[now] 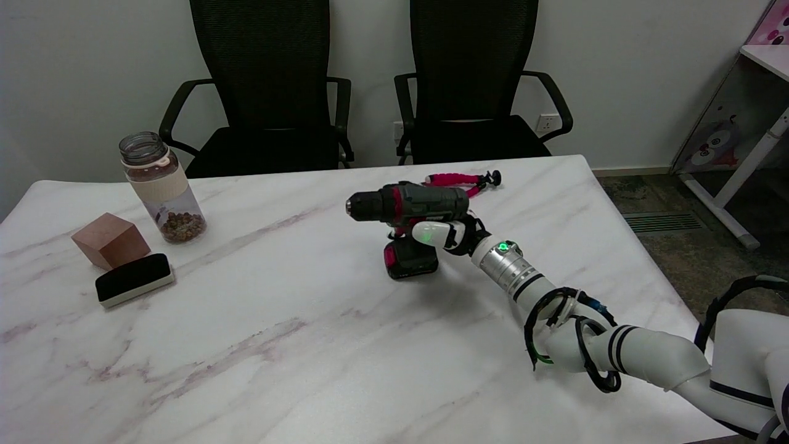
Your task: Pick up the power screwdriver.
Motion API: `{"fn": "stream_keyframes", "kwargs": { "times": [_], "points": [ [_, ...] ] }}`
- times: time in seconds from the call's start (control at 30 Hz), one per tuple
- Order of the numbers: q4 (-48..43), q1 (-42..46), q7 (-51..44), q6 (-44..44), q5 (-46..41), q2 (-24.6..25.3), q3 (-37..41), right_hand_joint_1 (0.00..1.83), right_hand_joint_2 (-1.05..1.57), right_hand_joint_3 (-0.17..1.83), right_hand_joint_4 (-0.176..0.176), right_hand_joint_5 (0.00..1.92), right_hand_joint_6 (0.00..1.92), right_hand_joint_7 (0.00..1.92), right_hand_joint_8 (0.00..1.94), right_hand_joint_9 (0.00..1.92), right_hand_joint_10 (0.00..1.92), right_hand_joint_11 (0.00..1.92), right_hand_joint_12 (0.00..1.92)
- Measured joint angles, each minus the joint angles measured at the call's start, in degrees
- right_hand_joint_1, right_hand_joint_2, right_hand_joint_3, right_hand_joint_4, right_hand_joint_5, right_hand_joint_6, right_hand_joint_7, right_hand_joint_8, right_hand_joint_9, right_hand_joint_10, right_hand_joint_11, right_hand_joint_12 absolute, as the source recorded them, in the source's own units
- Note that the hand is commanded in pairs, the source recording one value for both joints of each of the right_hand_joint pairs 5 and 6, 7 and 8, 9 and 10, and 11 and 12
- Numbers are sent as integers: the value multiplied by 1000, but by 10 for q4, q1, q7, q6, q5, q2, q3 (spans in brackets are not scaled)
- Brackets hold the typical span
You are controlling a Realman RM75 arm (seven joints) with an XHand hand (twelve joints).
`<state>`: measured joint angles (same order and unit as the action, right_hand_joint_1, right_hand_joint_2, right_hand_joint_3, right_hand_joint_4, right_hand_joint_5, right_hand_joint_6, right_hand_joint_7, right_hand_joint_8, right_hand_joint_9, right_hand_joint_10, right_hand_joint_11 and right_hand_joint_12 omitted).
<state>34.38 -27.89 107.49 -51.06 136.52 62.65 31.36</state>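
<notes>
the right robot hand [449, 234] is wrapped around the handle of the power screwdriver [407, 213], grasping it just under the grey and red body, with a white fingertip [429, 234] showing on the near side of the grip. the tool stands upright a little right of the middle of the white marbled bench [277, 357], its black chuck pointing toward the left of the picture and its black and red battery base at the bottom. whether the base is touching the bench top or raised just off it cannot be told from this angle. the white arm reaches in from the lower right, with a silver wrist ring, a small green light and loops of black cable along it.

just behind the tool, toward the far edge of the bench, lies a small flexible tripod [463, 180] with pink legs and black feet. well apart on the left side stand a clear bottle [161, 188] with a beige band and brown bits in its bottom, a brown cube [111, 240] near it, and a black whiteboard eraser [134, 279] with a white base just beside the cube. two black office chairs [271, 92] stand behind the bench against the wall.
</notes>
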Motion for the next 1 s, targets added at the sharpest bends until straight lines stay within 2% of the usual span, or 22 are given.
{"fn": "stream_keyframes", "kwargs": {
  "times": [0.2,0.47,0.53,0.57,0.6,0.63,0.7,0.73,0.83,1.0],
  "points": [
    [-2,-4,0,4,2,0,1,1072,-55,911,176,668,668,668,668,1204,1204,1142,1142],
    [-6,-12,-1,11,6,0,1,1040,1,895,176,727,727,727,727,1159,1159,1219,1219],
    [-6,-14,-1,13,9,-1,1,1041,3,873,173,724,724,724,724,1081,1081,1215,1215],
    [-6,-15,-1,14,10,-1,0,1040,0,835,172,717,717,717,717,983,983,1182,1182],
    [-7,-16,-1,15,12,-1,0,1035,-20,837,168,714,714,714,714,857,857,1032,1032],
    [-7,-18,-1,16,13,-1,0,1023,-60,858,158,710,710,710,710,634,634,738,738],
    [-7,-20,-1,18,16,-1,0,1016,-95,886,147,701,701,701,701,536,536,528,528],
    [-7,-21,-1,19,17,-2,0,1024,-104,894,135,696,696,696,696,505,505,497,497],
    [-8,-23,-1,21,20,-2,0,988,-170,942,140,658,658,658,658,447,447,428,428],
    [-8,-25,1,23,23,-3,0,963,-220,968,117,610,610,610,610,398,398,389,389]
  ]
}}
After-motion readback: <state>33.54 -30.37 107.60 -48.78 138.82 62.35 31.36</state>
